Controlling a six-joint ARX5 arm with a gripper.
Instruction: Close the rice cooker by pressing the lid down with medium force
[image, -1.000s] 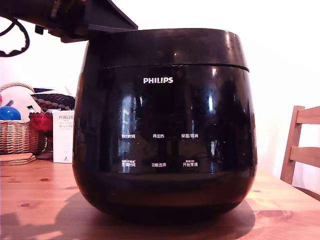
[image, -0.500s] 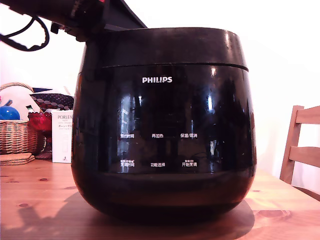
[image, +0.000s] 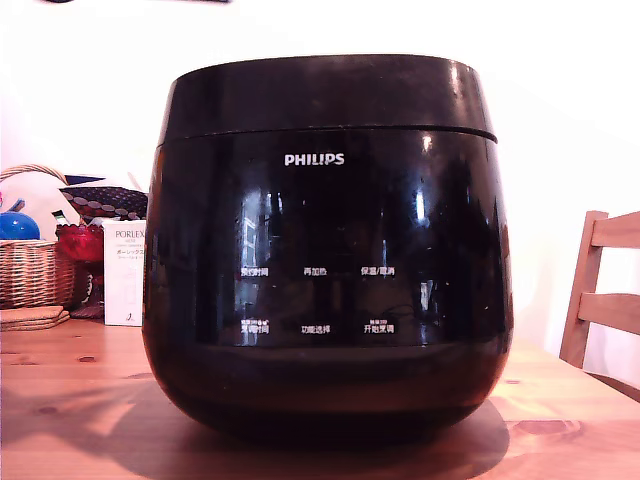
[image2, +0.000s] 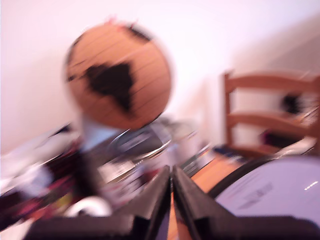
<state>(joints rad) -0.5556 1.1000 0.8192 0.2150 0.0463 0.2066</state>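
Observation:
The glossy black rice cooker (image: 325, 260) with a white PHILIPS logo fills the middle of the exterior view, standing on a wooden table (image: 60, 400). Its lid (image: 325, 95) lies down flat on the body, with only a thin seam between them. No arm or gripper shows in the exterior view. The wrist view is motion-blurred. There my gripper (image2: 172, 175) has its two dark fingers pressed together with nothing between them, lifted off the lid's shiny top (image2: 270, 192), which shows just beside and below it.
At the exterior view's left stand a wicker basket (image: 30, 270) and a white box (image: 125, 270). A wooden chair (image: 605, 300) is at its right. The wrist view shows a globe (image2: 117, 75), blurred clutter and the chair (image2: 270, 115).
The arm that hung over the lid's upper left edge in the exterior view has risen out of that view. The lid stays down.

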